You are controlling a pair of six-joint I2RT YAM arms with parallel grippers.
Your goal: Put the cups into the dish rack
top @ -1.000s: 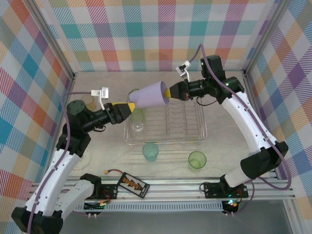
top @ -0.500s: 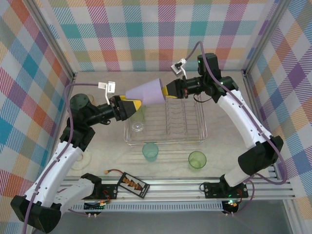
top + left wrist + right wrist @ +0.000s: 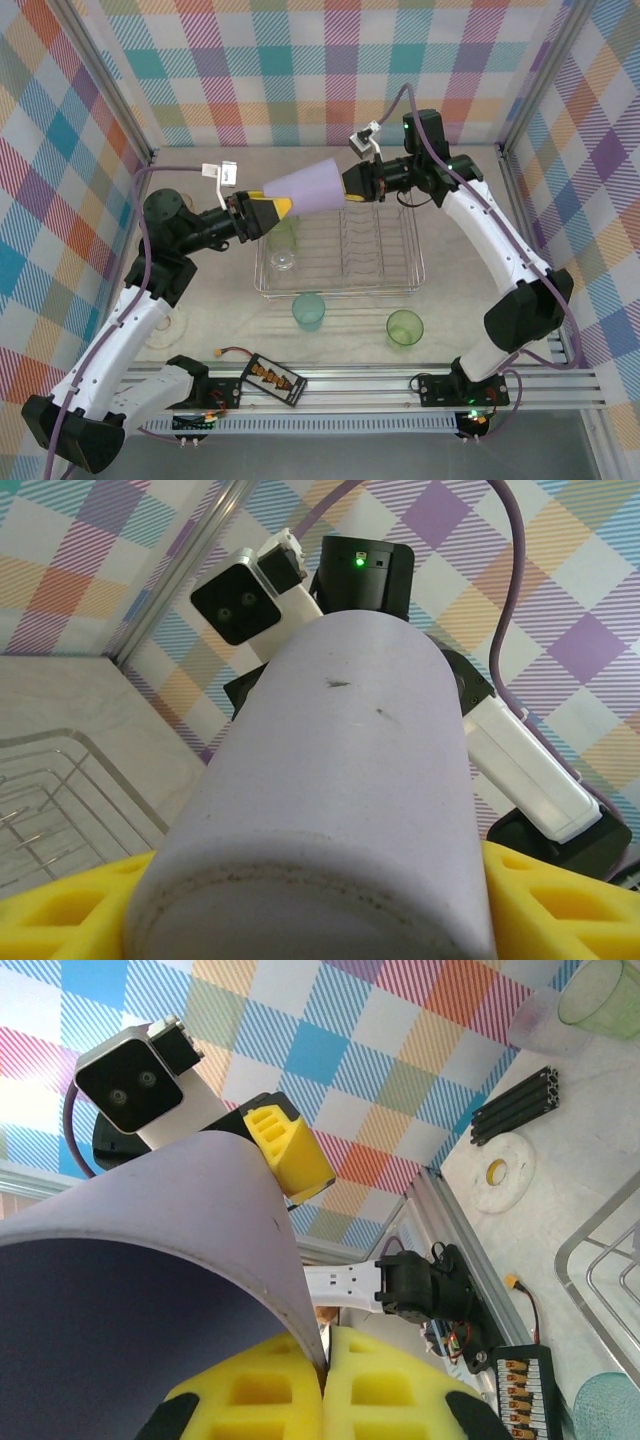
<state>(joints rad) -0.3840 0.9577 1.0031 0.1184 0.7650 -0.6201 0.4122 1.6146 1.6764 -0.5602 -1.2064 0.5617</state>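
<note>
**Two grippers, one lilac cup, held over the rack**

Starting at the left of the overhead view, the left gripper [image 3: 274, 207] reaches in from 9 o'clock. Its own camera shows yellow fingers [image 3: 560, 900] flanking the narrow base of the lilac cup [image 3: 305, 187]. They seem to touch it, but I cannot tell whether they are actually squeezing. The cup lies on its side in the air, its long axis running from 9 o'clock at the base to 3 o'clock at the mouth. At the mouth end, the right gripper [image 3: 347, 185] has its pads pressed together on the rim wall, as the right wrist camera shows plainly. The next move turns on the cup being bridged between both arms, with the base to the left arm and the mouth to the right.

The dish rack [image 3: 335, 292] lies toward 6 o'clock of the cup and already holds a green cup [image 3: 283, 235] and a clear cup [image 3: 283, 262]. A teal cup [image 3: 308, 310] and another green cup [image 3: 405, 327] wait on the table nearer the arms.

A second ago the left fingers sat at 8 o'clock of the cup, clear of it. Since then they have moved up and closed in around the cup's base.
</note>
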